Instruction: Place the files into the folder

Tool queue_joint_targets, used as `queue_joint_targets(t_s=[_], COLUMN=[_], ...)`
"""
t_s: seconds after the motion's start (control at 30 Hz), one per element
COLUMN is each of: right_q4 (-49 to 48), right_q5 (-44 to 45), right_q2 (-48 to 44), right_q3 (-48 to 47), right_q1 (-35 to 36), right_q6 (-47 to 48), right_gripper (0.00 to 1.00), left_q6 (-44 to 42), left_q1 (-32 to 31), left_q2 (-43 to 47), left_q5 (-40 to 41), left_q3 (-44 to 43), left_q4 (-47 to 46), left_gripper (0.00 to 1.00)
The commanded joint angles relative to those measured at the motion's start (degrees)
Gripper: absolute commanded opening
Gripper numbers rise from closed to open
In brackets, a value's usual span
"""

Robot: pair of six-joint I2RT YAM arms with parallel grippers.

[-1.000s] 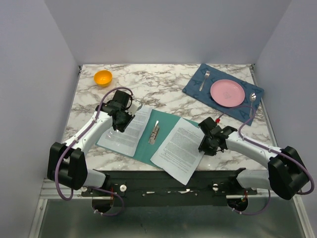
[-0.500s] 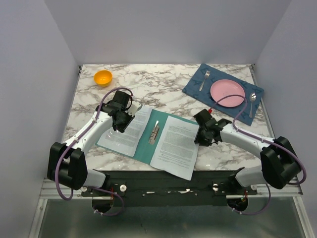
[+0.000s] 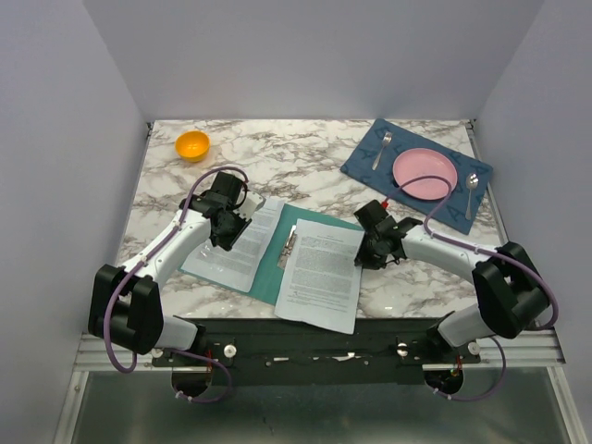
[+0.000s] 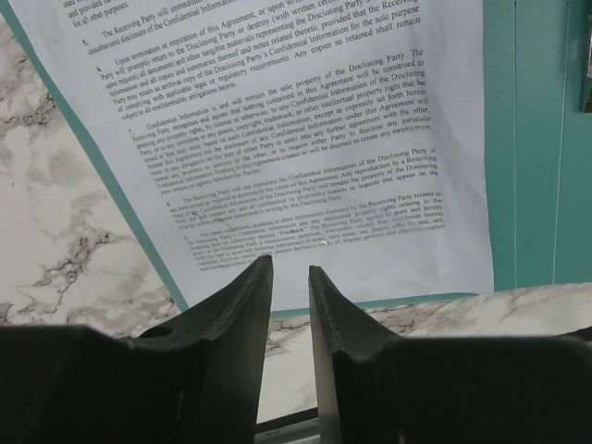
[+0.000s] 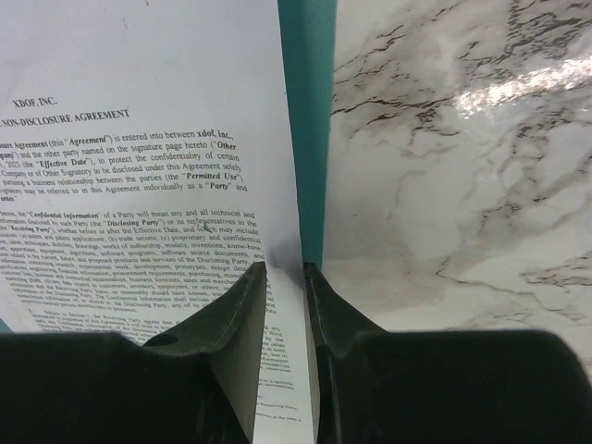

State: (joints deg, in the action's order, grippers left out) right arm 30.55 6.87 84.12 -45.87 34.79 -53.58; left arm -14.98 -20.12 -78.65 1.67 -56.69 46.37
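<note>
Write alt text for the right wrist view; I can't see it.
The right gripper pushes at the edge of a white printed sheet headed Non-Disclosure Agreement. A strip of teal folder shows beside it, then marble table.

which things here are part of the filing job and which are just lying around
Job in hand: printed sheet on the right, printed sheet on the left, teal folder.

Just lying about: orange bowl, blue placemat, pink plate, fork, spoon.
</note>
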Motion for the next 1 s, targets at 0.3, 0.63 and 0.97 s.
queue_joint_targets(t_s=[0.3, 0.63, 0.97], right_q4=[-2.68, -3.56, -4.44], right_q5=[-3.18, -3.09, 0.41], right_q2=[1.06, -2.99, -6.77], right_q3=[-1.43, 3.15, 7.98], right_q1=[3.01, 3.1, 3.01], right_q6=[-4.51, -4.86, -6.79], right_gripper=[0.21, 0.04, 0.0], left_q6=[-0.22, 0.13, 0.39], left_q1=[-0.27, -0.27, -0.27], left_q2=[0.69, 0.96, 0.96], left_q5=[-0.27, -0.62, -0.88], left_q3=[0.87, 1.05, 0.96], left_q4=[-0.67, -0.84, -0.67], left_gripper=[0.38, 0.38, 0.38])
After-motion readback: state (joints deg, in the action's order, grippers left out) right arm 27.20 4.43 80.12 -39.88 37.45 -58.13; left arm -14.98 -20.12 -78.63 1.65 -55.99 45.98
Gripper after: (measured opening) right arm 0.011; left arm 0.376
